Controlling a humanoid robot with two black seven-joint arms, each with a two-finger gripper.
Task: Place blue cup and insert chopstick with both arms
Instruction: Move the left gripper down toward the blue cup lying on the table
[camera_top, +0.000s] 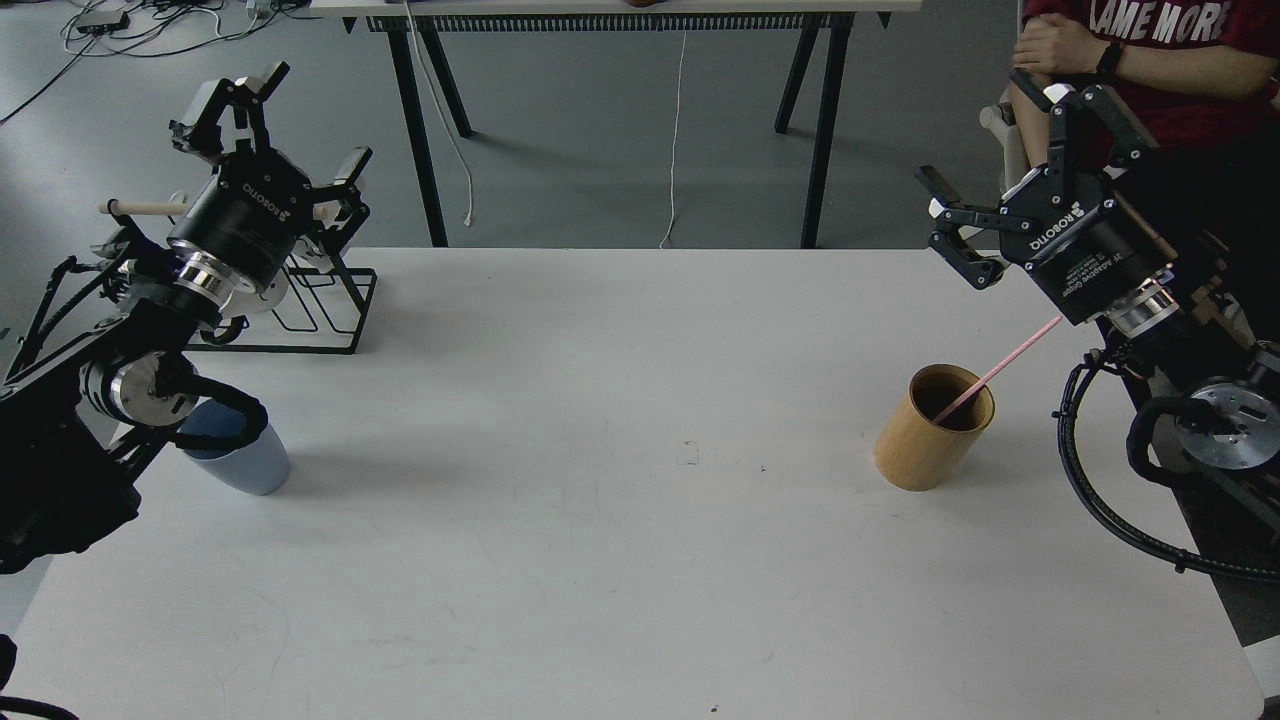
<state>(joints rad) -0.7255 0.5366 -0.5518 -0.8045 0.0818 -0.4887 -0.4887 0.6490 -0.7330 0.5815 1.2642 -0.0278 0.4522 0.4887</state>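
**Cup on the left, chopstick on the right: each arm has its own target**

Using the wooden holder as the landmark. It sits toward the right side of the white table, and the chopstick is standing in it, leaning up and to the right. That tilt is the thing that matters: the stick's long axis points almost straight at the right gripper, and its top end disappears just under that arm's wrist. So my guess is the right arm takes the stick, coming down along that slant rather than from straight above.

The blue cup is way over on the far left from the holder, near the table's left edge, upright and partly hidden behind the left arm's elbow. The left gripper is up above and behind it, in front of the black wire rack, so it's clearly the nearer one for the cup.

Both grippers have their fingers spread apart and nothing in them. Neither touches its target yet, so nothing looks started.
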